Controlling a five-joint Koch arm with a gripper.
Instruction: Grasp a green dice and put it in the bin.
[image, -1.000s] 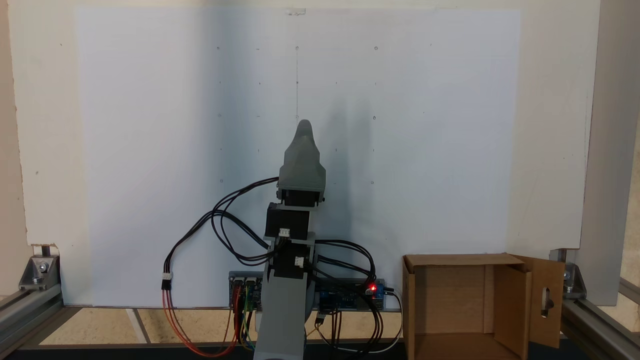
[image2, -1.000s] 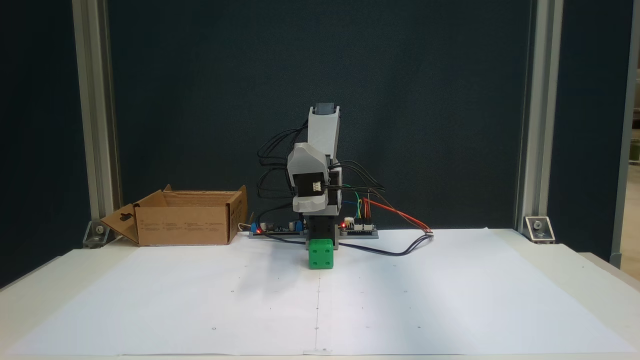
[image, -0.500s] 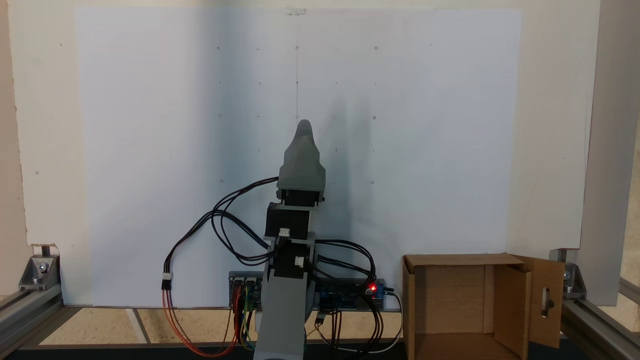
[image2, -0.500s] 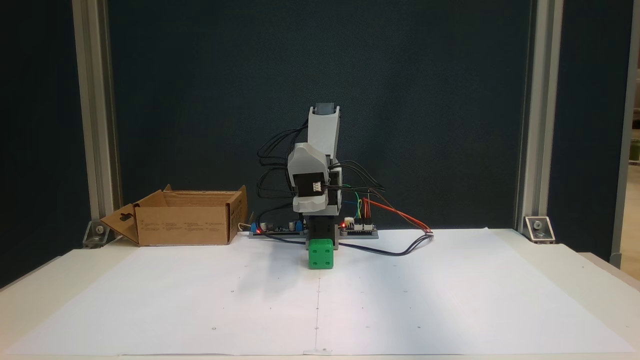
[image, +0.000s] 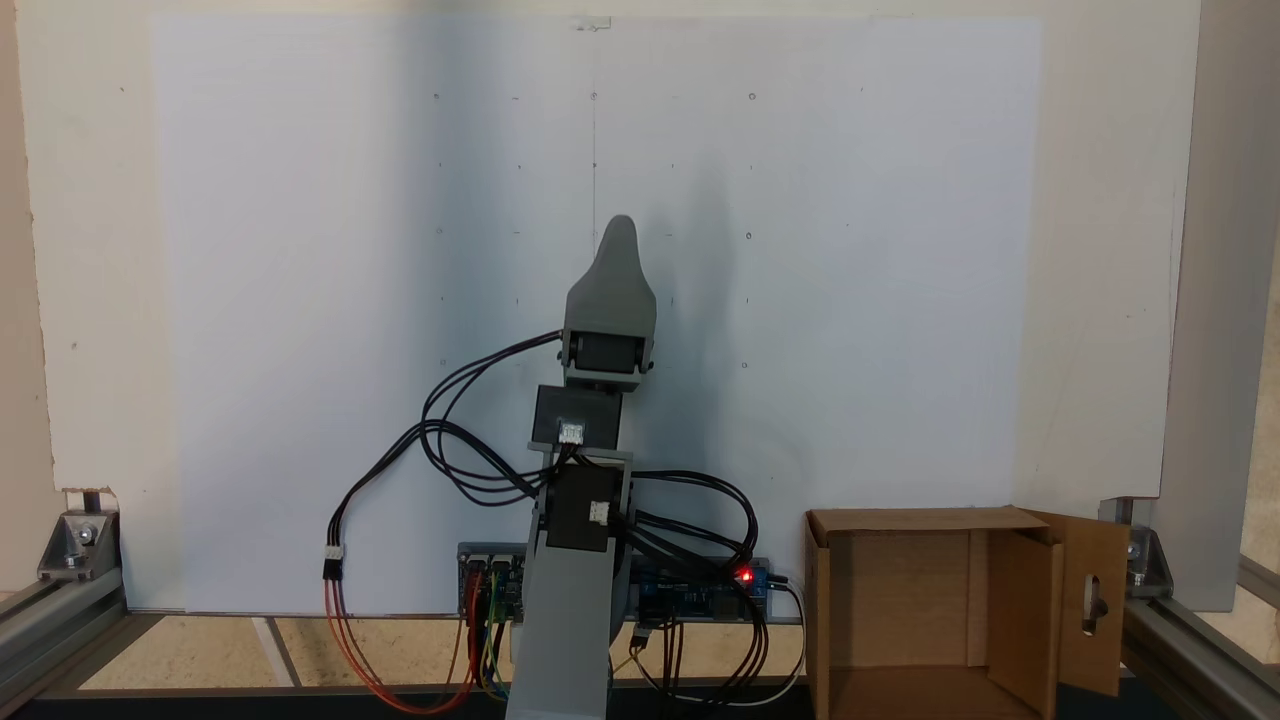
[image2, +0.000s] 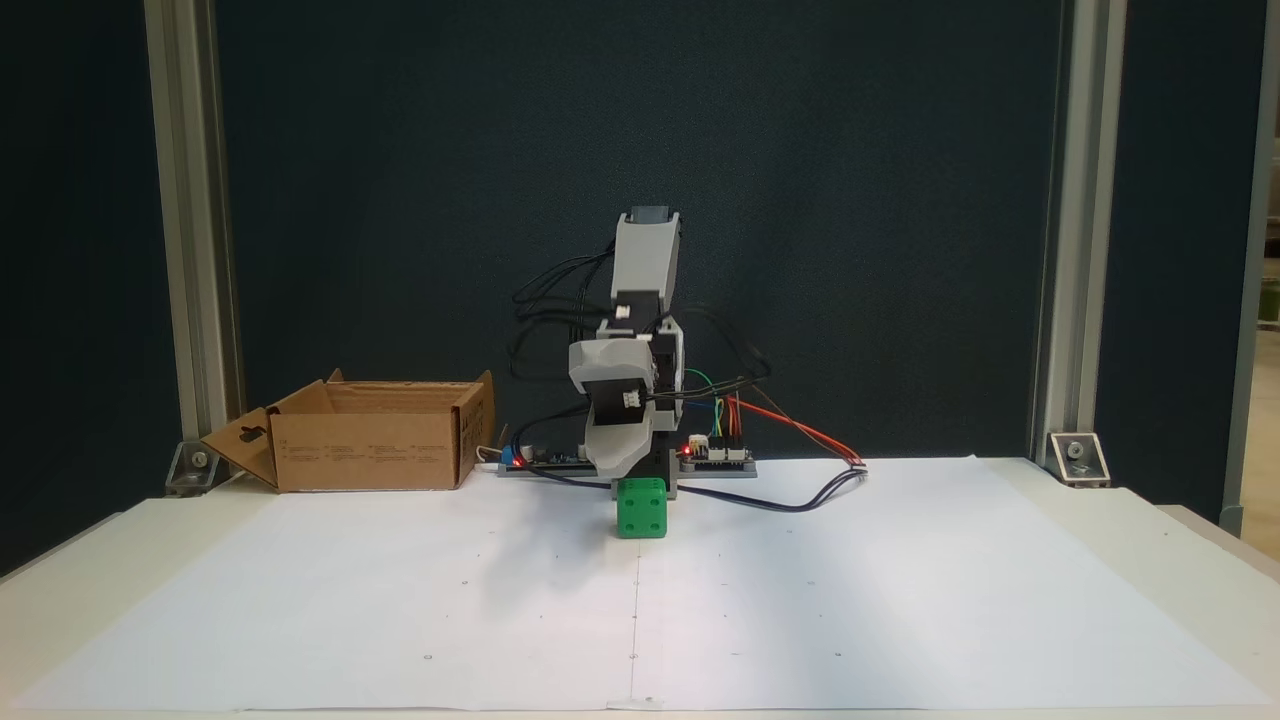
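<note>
Bin (image: 930, 610) open – interior bare; green dice (image2: 641, 508) on paper (image2: 800, 590).

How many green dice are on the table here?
1. The green dice sits on the white paper directly in front of the arm's base, under the gripper; others could be hidden behind the arm.

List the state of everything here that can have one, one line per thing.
Small bright green dice: resting on the white paper sheet, not gripped, not in the box.
Brown corrugated cardboard box: open on top, flaps folded out, nothing seen in the part of its inside that shows.
Grey gripper: above the dice, jaws one behind the other, open or shut cannot be told.
Circuit board light: lit red.
</note>
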